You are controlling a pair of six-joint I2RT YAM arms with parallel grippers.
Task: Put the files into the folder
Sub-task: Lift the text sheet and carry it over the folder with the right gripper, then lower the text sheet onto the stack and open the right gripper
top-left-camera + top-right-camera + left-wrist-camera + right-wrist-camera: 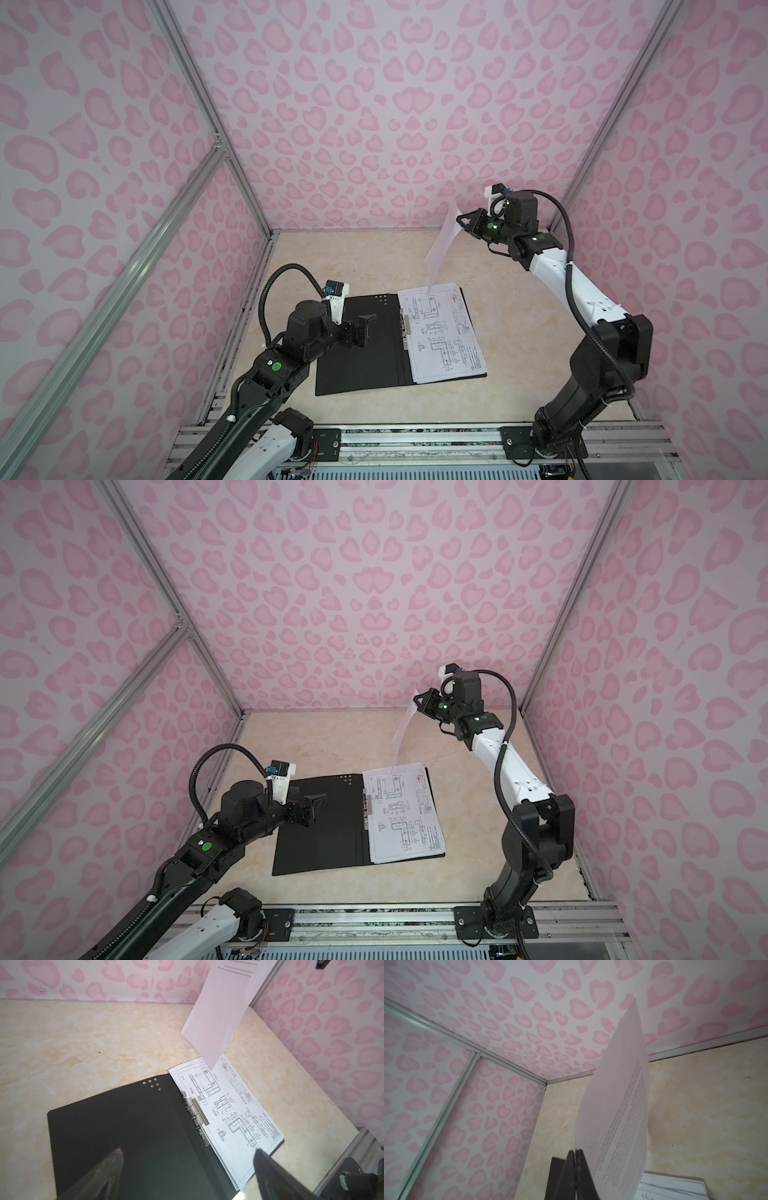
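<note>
- Sheet of white text-printed paper (441, 245) pinched by right gripper (460, 220), hanging long axis down above far edge of open black flat folder (357, 357).
- Left gripper (365, 330) spread over folder's bare flap.

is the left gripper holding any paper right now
No, the left gripper hangs open and empty above the folder; the right gripper pinches the lifted sheet.

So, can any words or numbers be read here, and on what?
Raised sheet: lines of black print, too blurred to read.
Drawing sheet lying in the folder: dimensions, table text and a red stamp, all too small to read.
So no text can be quoted.
</note>
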